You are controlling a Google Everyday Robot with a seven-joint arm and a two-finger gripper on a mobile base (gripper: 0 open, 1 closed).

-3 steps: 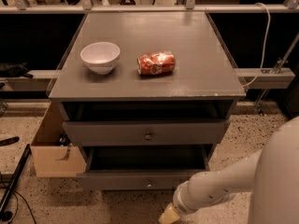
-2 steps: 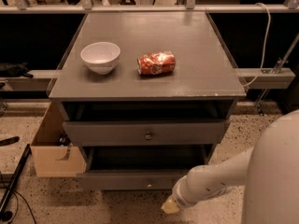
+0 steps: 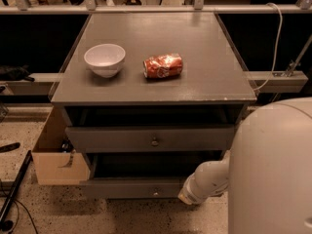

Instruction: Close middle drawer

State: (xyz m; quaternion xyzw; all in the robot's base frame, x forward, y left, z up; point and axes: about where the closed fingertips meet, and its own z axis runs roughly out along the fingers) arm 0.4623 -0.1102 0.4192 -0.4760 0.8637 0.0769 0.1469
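The middle drawer (image 3: 131, 187) is the lower of the two dark grey-brown drawers and has a small round knob (image 3: 156, 193). It stands pulled out, with a dark gap showing behind its front. The matching top drawer (image 3: 146, 138) above it also stands out a little. My gripper (image 3: 187, 197) is at the end of the white arm (image 3: 207, 179), low down at the right end of the middle drawer's front. It looks to be touching or just in front of that front.
A white bowl (image 3: 104, 59) and a crushed red can (image 3: 163, 65) lie on the cabinet top (image 3: 195, 43). An open cardboard box (image 3: 56, 160) stands against the cabinet's left side. My white body (image 3: 273, 169) fills the lower right. Black cables (image 3: 12, 194) lie on the floor at left.
The arm's end has moved toward the cabinet, to the right end of the middle drawer's front. The drawer front looks unmoved.
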